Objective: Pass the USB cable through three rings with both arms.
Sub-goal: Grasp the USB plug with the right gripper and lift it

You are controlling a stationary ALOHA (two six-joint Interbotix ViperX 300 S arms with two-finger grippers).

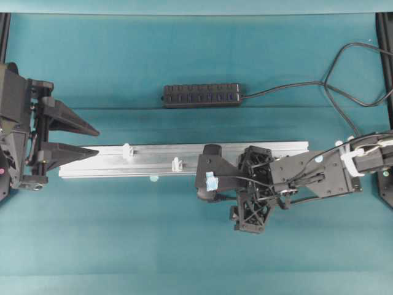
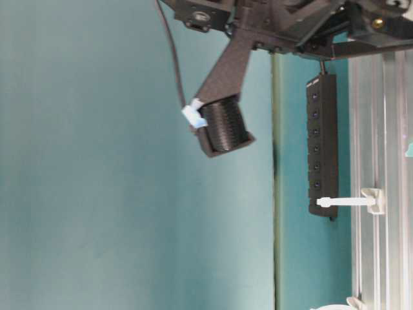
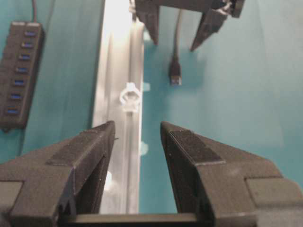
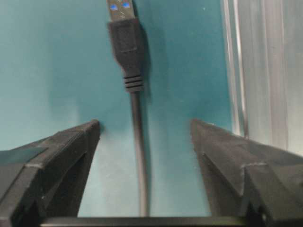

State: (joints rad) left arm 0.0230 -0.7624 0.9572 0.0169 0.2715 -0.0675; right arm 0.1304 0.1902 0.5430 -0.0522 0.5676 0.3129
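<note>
The USB cable lies on the teal table with its black plug pointing away, in front of the rail. My right gripper is open and straddles the cable without touching it. In the overhead view the right gripper covers the cable's end. My left gripper is open and empty at the rail's left end. From there the plug shows on the table between the right gripper's fingers. Three rings stand on the rail; the nearest ring is ahead of the left gripper.
The long silver rail runs across the middle of the table. A black multi-port hub lies behind it, its cable looping off to the right. The table-level view shows the hub and a ring on the rail.
</note>
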